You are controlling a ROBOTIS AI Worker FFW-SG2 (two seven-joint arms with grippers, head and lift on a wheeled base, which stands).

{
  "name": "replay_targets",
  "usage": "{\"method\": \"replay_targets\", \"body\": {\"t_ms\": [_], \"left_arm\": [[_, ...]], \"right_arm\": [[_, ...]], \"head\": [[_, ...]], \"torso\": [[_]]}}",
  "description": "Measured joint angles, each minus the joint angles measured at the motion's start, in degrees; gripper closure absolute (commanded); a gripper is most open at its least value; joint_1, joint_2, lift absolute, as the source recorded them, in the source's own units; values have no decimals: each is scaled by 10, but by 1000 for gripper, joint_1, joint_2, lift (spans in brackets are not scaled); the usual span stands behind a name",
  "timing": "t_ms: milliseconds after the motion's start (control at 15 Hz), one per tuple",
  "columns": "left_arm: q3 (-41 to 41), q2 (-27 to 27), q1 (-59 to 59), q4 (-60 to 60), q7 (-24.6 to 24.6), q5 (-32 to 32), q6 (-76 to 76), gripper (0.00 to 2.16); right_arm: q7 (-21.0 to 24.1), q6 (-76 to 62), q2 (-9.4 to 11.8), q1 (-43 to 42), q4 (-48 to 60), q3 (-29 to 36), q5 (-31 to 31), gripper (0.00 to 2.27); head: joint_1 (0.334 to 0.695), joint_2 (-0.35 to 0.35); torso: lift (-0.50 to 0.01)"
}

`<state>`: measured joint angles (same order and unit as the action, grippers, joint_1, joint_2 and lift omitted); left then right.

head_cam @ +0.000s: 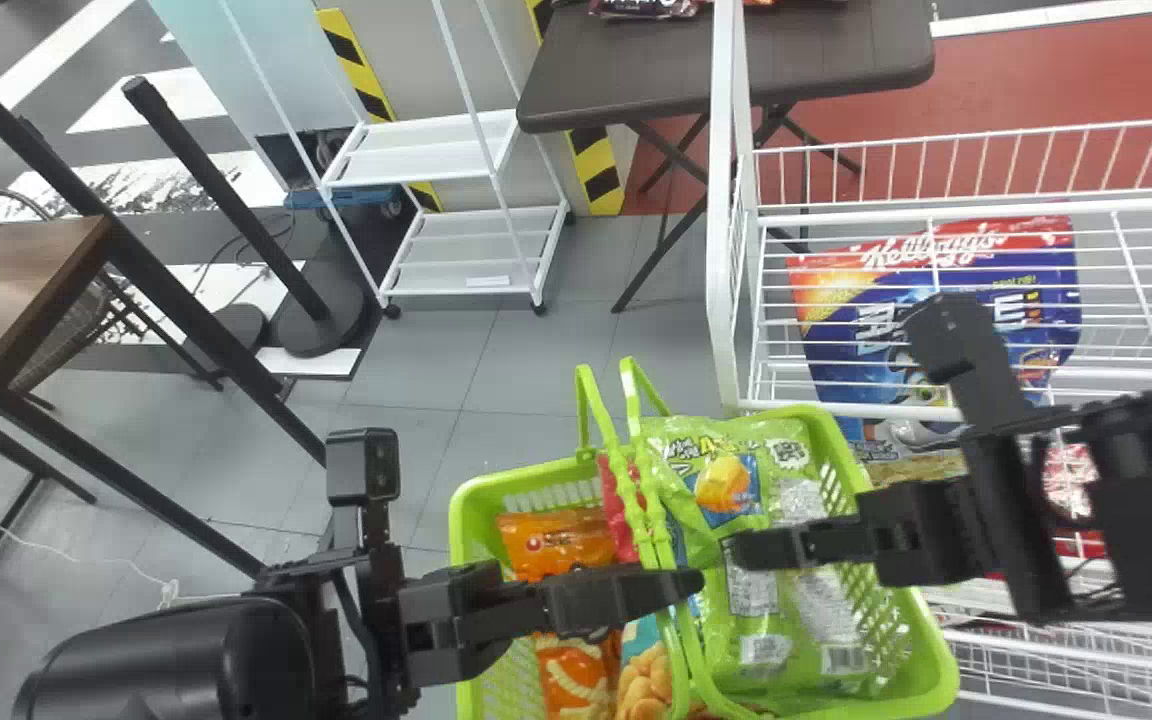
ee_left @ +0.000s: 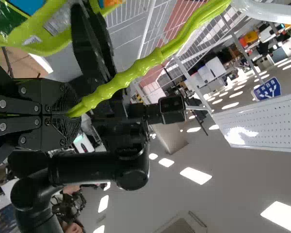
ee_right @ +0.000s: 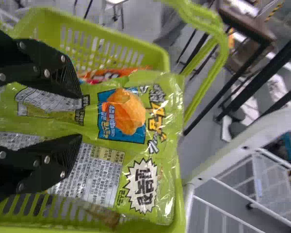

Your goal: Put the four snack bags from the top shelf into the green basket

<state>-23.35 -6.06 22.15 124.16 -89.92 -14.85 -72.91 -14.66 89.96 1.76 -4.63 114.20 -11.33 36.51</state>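
In the head view my left gripper (head_cam: 681, 587) is at the middle of the green basket (head_cam: 936, 668), closed around its raised handles (head_cam: 648, 500). The left wrist view has the left gripper (ee_left: 70, 115) pinching the green handle (ee_left: 150, 62). My right gripper (head_cam: 748, 550) is above the basket's right half, over a green snack bag (head_cam: 761, 625). In the right wrist view the right gripper (ee_right: 80, 115) stands open, its two fingers apart above the green bag (ee_right: 160, 109), which lies in the basket. An orange bag (head_cam: 558, 538) and other bags lie in the left half.
Right of the basket stands a white wire shelf (head_cam: 731, 250) with a large blue and red bag (head_cam: 936, 300) behind its bars. A dark folding table (head_cam: 626, 60) is at the back, a white rack (head_cam: 426, 150) left of it, and a wooden table (head_cam: 16, 290) at the far left.
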Motion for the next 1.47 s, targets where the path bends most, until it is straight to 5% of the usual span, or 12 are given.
{"method": "replay_targets", "body": {"t_ms": [200,533,733,1000,1467], "left_arm": [[-4,1,2,-1,0,0,0,2148],[-6,2,7,-3,0,-1,2,2148],[-4,3,7,-4,0,0,3,2152],[-7,2,15,-3,0,0,2,2148],[-6,3,32,11,0,-1,0,2148]], "right_arm": [[-19,-7,3,31,71,79,7,33],[5,-447,16,132,67,92,-257,33],[39,-717,17,170,-25,94,-348,33],[53,-891,16,210,-112,118,-360,33],[53,-905,11,297,-61,157,-346,36]], "head": [[695,323],[695,84],[695,-12],[695,-64],[695,-132]], "torso": [[-4],[-4],[-4],[-4],[-4]]}}
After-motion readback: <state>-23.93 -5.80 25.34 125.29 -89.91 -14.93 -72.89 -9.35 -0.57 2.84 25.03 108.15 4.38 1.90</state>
